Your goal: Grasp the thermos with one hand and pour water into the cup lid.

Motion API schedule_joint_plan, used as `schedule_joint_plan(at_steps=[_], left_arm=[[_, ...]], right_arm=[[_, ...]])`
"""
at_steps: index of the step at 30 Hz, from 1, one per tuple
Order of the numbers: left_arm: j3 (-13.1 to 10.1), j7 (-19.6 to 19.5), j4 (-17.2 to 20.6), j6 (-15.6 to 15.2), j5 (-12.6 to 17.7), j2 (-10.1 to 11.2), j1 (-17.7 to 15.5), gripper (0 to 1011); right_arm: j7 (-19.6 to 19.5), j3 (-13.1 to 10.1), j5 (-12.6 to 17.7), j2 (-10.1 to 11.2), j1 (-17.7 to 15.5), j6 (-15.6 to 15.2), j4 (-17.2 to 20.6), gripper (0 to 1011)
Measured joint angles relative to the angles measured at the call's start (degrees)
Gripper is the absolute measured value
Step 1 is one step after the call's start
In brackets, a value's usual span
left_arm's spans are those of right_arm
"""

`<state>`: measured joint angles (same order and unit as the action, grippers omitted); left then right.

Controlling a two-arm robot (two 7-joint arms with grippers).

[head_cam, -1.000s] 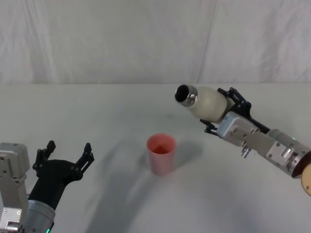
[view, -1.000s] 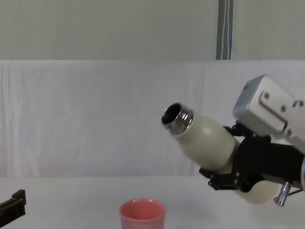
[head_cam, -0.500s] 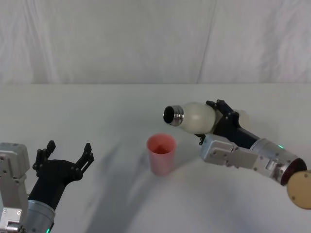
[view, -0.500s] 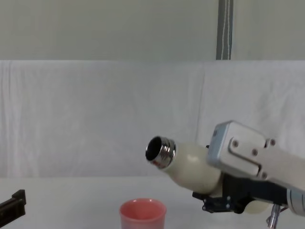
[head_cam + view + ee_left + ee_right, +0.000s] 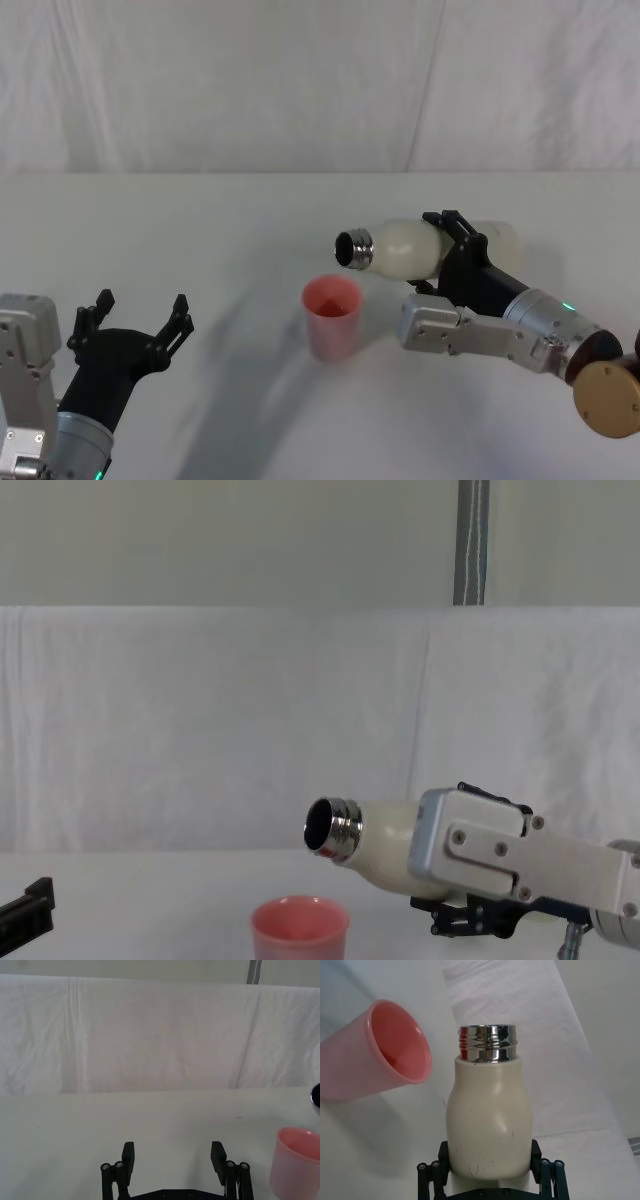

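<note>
Head view, item one: right gripper (image 5: 455,250), black fingers clamped on either side of the thermos (image 5: 415,248) at mid-body. Over the last second the bottle has come down from a raised, mouth-up slant to lie close to level, and its steel neck (image 5: 354,249) has travelled toward the cup.

Item two: cup lid (image 5: 332,316), pink, upright on the white table (image 5: 220,230), near the table's middle. The thermos mouth now sits above and slightly to the right of its rim, not touching it.

Chest view confirms: thermos (image 5: 375,838) roughly horizontal, neck (image 5: 331,829) above the cup lid (image 5: 300,930) and a little right of its centre, with a clear gap between them.

Right wrist view: thermos (image 5: 489,1120) held between the fingers, cup lid (image 5: 380,1052) open toward the neck. No water visible leaving the mouth or lying in the cup.

Item three: left gripper (image 5: 135,325), fingers spread, holding nothing, parked low at the robot's left, well apart from the cup.

Assessment: the tilt is well underway; pouring seems about to start once the mouth dips further.
</note>
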<state>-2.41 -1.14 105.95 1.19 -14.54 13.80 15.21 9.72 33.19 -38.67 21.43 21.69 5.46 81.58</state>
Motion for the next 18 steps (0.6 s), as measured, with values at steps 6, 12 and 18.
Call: schedule_joint_plan(at_steps=[6, 12, 18], left_arm=[[0.0, 0.0, 0.0, 0.0, 0.0, 0.0, 0.0, 1001], [0.0, 0.0, 0.0, 0.0, 0.0, 0.0, 0.0, 1001], [0.0, 0.0, 0.0, 0.0, 0.0, 0.0, 0.0, 1001]], right_arm=[[-0.91, 0.71, -2.45, 0.33, 0.01, -0.59, 0.21, 950], [-1.34, 1.42, -4.39, 0.76, 0.12, -0.94, 0.57, 950], [-1.74, 1.97, -6.08, 1.13, 0.32, -1.14, 0.85, 950]])
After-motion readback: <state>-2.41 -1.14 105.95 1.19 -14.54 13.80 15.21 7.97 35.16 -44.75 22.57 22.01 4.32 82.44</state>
